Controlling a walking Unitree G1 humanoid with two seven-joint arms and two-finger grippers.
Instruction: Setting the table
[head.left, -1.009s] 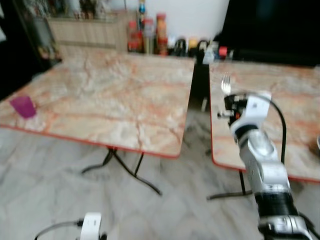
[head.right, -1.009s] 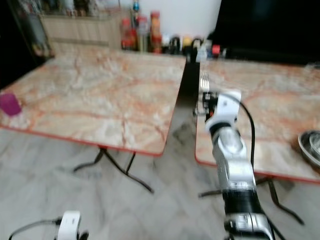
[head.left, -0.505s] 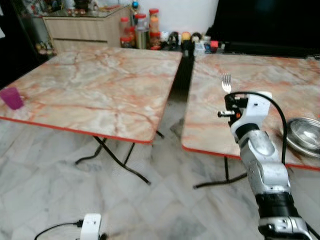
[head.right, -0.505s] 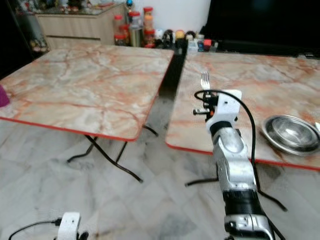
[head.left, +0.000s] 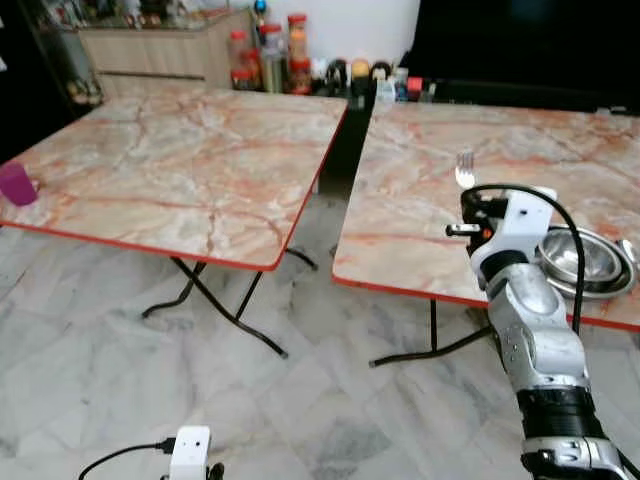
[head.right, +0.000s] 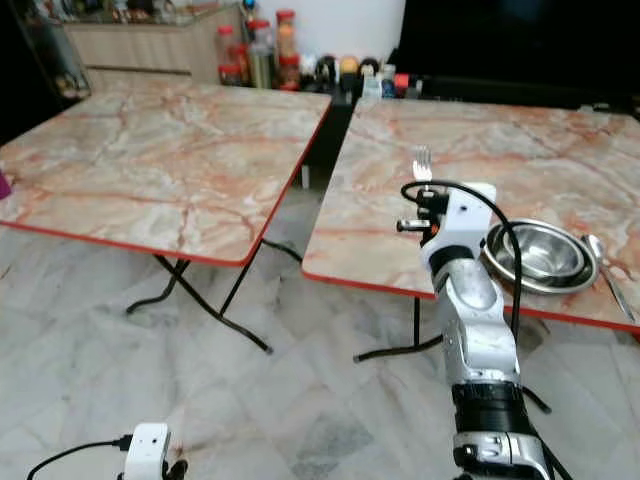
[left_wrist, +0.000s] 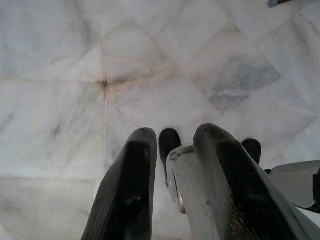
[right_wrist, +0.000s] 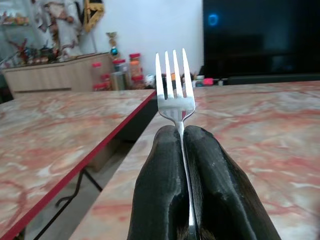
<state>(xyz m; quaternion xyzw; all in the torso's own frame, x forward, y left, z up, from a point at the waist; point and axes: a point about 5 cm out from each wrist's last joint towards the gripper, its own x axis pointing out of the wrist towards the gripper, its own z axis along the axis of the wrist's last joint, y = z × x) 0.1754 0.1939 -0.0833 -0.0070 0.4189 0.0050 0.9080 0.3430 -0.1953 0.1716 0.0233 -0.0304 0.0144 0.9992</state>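
Two marble-topped benches with red edges stand side by side on a grey marble floor (head.left: 120, 350), jars and bottles (head.left: 290, 45) lined up behind them. The right tool (right_wrist: 182, 137), raised over the near edge of the right bench (head.left: 420, 190), is clamped tight on a fork (right_wrist: 174, 85) held level, tines forward. Just beside it on that bench sits a steel bowl (head.right: 540, 255), a spoon (head.right: 605, 265) next to it. A purple cup (head.left: 17, 184) stands on the left bench (head.left: 180, 150). The left tool (left_wrist: 172, 155) hangs low over the floor, fingers slightly apart and holding nothing.
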